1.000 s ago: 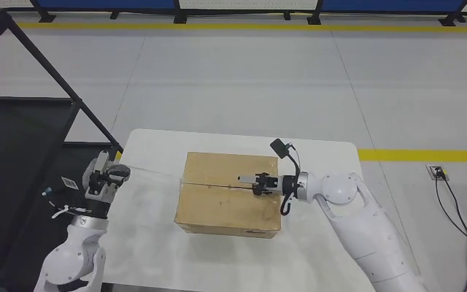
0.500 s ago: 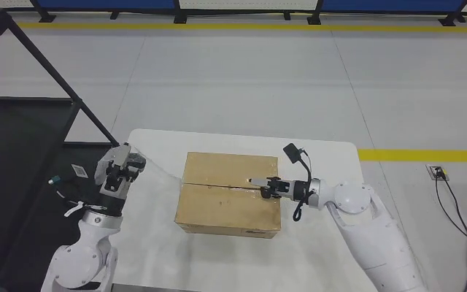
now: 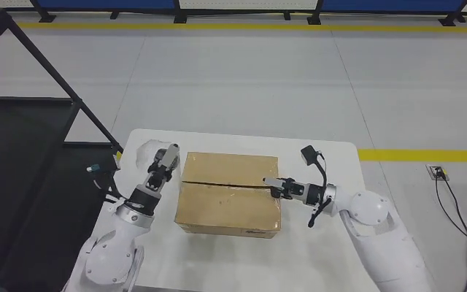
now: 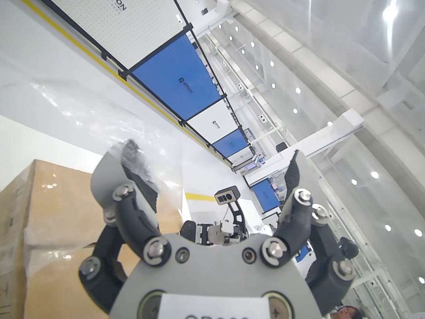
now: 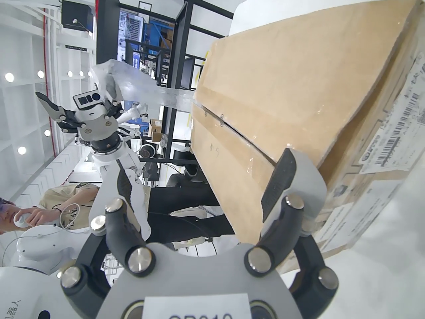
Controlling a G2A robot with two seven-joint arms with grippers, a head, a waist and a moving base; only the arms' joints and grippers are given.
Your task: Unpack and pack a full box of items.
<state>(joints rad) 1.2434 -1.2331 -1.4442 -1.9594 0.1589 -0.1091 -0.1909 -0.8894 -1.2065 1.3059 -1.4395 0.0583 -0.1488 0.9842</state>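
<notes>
Black frame (image 3: 51, 69) stands at far left on a pale grey floor (image 3: 241, 73), with a yellow line (image 3: 219, 26) and blue panels (image 3: 109, 4) along the far side. High above the white table (image 3: 219, 259), the left gripper (image 3: 166, 156) hovers just beside the box's left end, jaws spread wide, and a strip of clear tape (image 5: 152, 92) clings to one finger and runs to the seam. The closed cardboard box (image 3: 230, 193) is mid-table, and the right gripper (image 3: 271, 183) is at the right end of its seam, jaws apart and holding nothing.
</notes>
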